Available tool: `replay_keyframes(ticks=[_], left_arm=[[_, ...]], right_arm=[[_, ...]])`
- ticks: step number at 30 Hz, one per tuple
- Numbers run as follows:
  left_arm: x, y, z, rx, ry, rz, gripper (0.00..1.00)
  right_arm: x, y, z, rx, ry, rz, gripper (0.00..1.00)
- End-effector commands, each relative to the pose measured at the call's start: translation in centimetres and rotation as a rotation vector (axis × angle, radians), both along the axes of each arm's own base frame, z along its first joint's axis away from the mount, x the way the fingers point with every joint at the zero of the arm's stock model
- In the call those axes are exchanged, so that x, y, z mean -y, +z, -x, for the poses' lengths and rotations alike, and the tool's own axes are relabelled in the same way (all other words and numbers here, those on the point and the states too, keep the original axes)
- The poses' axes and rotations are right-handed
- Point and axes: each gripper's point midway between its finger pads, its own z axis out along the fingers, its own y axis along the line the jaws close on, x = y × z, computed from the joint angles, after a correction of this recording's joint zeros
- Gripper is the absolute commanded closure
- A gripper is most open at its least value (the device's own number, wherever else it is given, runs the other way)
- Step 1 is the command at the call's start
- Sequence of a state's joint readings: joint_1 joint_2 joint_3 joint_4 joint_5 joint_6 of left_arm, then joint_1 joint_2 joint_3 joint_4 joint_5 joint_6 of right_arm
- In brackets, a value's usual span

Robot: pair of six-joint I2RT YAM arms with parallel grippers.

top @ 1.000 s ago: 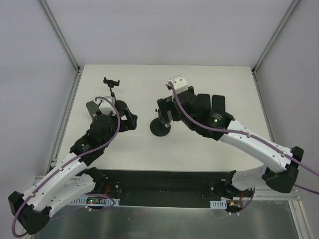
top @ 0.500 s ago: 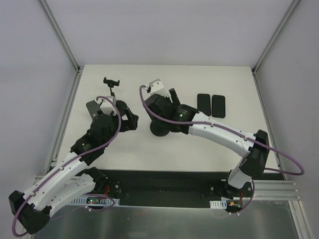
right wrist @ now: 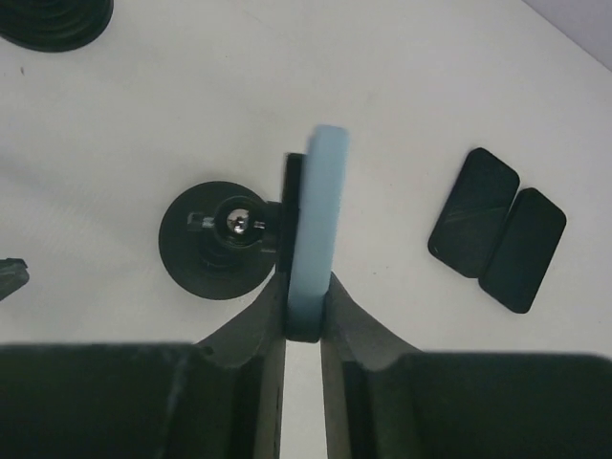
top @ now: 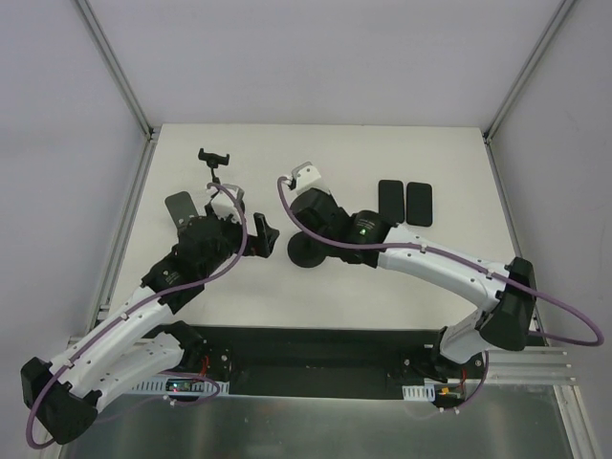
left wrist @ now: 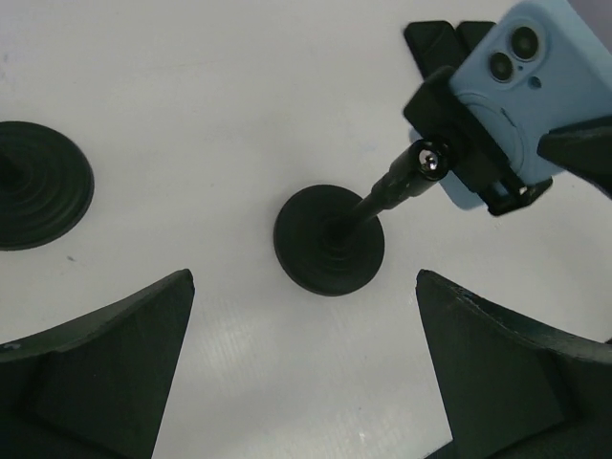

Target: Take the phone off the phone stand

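Observation:
The light blue phone (right wrist: 317, 210) (left wrist: 521, 91) stands on edge in the clamp of the black phone stand (left wrist: 329, 239) (right wrist: 215, 239) (top: 307, 251) in the middle of the table. My right gripper (right wrist: 304, 306) (top: 316, 210) is shut on the phone's near end, one finger on each face. The stand's clamp (left wrist: 457, 129) still grips the phone's back. My left gripper (left wrist: 304, 279) (top: 263, 234) hovers open just left of the stand's round base, with nothing between its fingers. In the top view the right arm hides the phone.
Two black phones (top: 390, 201) (top: 420, 202) (right wrist: 497, 229) lie flat to the right of the stand. A second stand with an empty clamp (top: 215, 158) and round base (left wrist: 38, 196) stands at the left, next to a grey plate (top: 180, 207).
The right arm swung left over the stand and its gripper shut on the phone. The left gripper shifted right toward the stand's base, still open.

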State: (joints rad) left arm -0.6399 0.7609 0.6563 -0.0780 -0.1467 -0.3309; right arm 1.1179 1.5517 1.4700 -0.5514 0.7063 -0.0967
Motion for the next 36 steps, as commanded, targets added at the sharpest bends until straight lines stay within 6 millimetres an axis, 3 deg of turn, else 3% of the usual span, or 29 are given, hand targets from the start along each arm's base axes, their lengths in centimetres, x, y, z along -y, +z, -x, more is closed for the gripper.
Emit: replay_keyframes(ticks=[1,7,18,26,33,35,36], left_arm=[[2.8,2.1,0.4,0.116,-0.204,-0.014,0.01],[5.4,2.0,0.9,0.174,-0.372,-0.011,0.01],[8.9,0.4,-2.1,0.163,-0.433,-0.012,0.08],[10.6,-2.0,-2.8,0.120,-0.497,-0.027,0.28],[12.1,-3.2,-2.9,0.113,-0.535,-0.039,0.37],[12.3,-3.6,-3.0,0.104,-0.538,-0.043,0.43],[12.3,-3.7,-2.9,0.100,-0.540,-0.044,0.54]], right_arm=[[-0.5,2.7,1.1,0.047,0.163,-0.061,0.87],[-1.2,2.9,2.3,0.065,0.327,-0.126,0.94],[-1.1,2.4,2.5,0.014,0.328,-0.224,0.94],[-1.2,1.7,2.7,0.001,0.328,-0.245,0.94],[-1.6,1.0,2.8,-0.015,0.327,-0.260,0.93],[-1.6,0.9,2.9,-0.018,0.328,-0.269,0.94],[-1.6,1.1,3.0,-0.015,0.328,-0.278,0.93]])
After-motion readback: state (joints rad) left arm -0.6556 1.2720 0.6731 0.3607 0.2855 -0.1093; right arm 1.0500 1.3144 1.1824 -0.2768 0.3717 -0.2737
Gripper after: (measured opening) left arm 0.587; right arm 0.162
